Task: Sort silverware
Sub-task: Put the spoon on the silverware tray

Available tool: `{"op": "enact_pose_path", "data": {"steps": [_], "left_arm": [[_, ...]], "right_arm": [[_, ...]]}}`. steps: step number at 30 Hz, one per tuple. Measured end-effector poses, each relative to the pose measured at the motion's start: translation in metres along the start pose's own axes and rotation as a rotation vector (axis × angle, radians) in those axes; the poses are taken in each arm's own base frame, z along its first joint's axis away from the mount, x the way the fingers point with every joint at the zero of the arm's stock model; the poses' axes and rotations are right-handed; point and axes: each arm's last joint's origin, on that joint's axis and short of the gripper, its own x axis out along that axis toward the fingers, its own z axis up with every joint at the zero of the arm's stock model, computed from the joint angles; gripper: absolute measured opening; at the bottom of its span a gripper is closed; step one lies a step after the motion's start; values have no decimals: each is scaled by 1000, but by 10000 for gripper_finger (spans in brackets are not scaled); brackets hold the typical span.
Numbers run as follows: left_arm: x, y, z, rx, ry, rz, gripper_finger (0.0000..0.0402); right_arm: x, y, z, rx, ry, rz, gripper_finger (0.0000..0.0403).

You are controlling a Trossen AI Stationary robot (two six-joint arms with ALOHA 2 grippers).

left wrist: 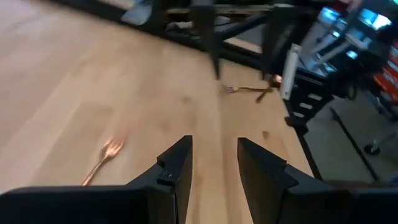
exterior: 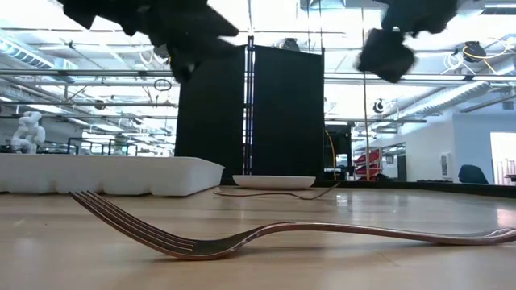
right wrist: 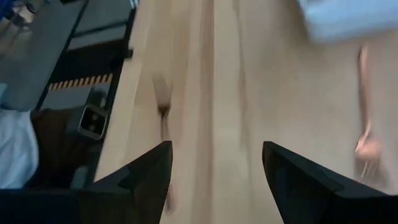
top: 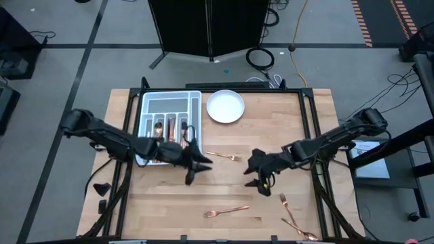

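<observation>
Copper silverware lies scattered on the wooden table: one fork (top: 224, 156) near the middle, one (top: 227, 212) near the front edge, and two (top: 293, 215) at the front right. More pieces (top: 169, 129) lie in the grey tray (top: 152, 102) at the far left. My left gripper (top: 196, 169) hangs above the table just near of the tray, open and empty (left wrist: 214, 146). A fork (left wrist: 102, 162) lies ahead of it on the wood. My right gripper (top: 261, 183) hovers right of the table's middle, open with nothing between its fingers (right wrist: 217, 149).
A white round plate (top: 225, 106) stands at the far middle, right of the tray. In the low view a fork (exterior: 242, 238) lies in front, with the tray (exterior: 105, 173) and plate (exterior: 274, 181) behind. Bare wood shows between the two grippers.
</observation>
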Motion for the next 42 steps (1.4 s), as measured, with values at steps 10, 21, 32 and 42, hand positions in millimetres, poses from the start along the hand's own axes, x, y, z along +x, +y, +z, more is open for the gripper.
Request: {"op": "enact_pose_path", "data": {"steps": [10,21,32,42], "left_arm": [[36,-25,-23,202,-147,-109,121],[41,-25,-23,274,-198,-113,121],[41,-25,-23,294,-202,-111,121],[41,-25,-21,289,-225,-118,121]], "right_arm": [[-9,33,-47,350,290,-77,240],[-24,70,-107,779,547,-283,226],[2,86,-143,832,759,-355,206],[-1,83,-149,838,699,-452,206]]}}
